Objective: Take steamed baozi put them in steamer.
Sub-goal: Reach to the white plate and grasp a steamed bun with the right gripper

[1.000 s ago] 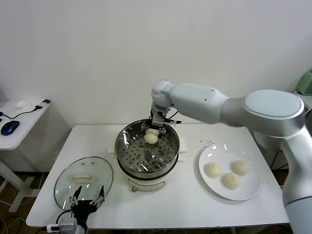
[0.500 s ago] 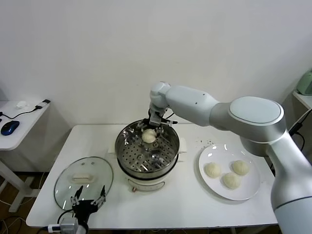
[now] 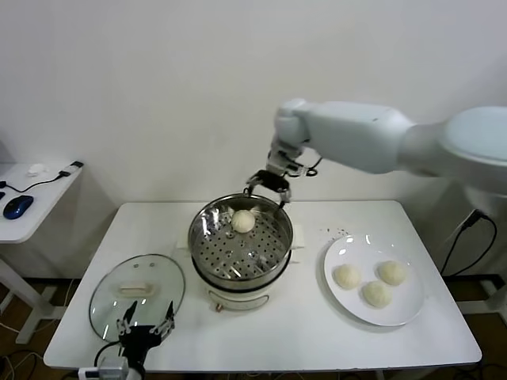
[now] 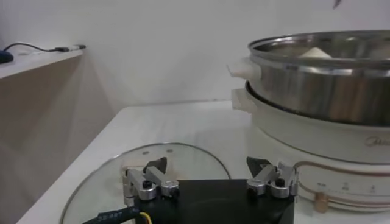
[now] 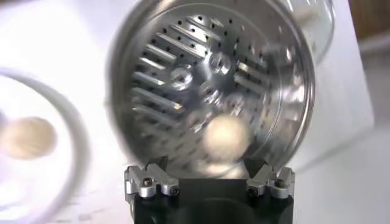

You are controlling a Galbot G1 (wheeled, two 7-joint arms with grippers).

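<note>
One cream-white baozi (image 3: 243, 221) lies on the perforated floor at the back of the shiny steel steamer (image 3: 207, 248); the right wrist view shows it too (image 5: 225, 137). My right gripper (image 3: 268, 184) is open and empty, raised above the steamer's back rim. Three baozi (image 3: 345, 275) (image 3: 390, 271) (image 3: 375, 294) sit on the white plate (image 3: 339, 250) to the right. My left gripper (image 3: 143, 327) is open and parked at the table's front edge over the glass lid (image 3: 107, 296).
The glass lid with a white handle (image 3: 133, 290) lies front left on the white table (image 3: 299, 332). A side desk (image 3: 32, 207) with a mouse stands at the left. The steamer's white base (image 4: 304, 140) is at the right of the left wrist view.
My right gripper let go of the baozi inside the steamer and rose up and back to the right. The baozi now rests on the basket floor. The left arm has not moved.
</note>
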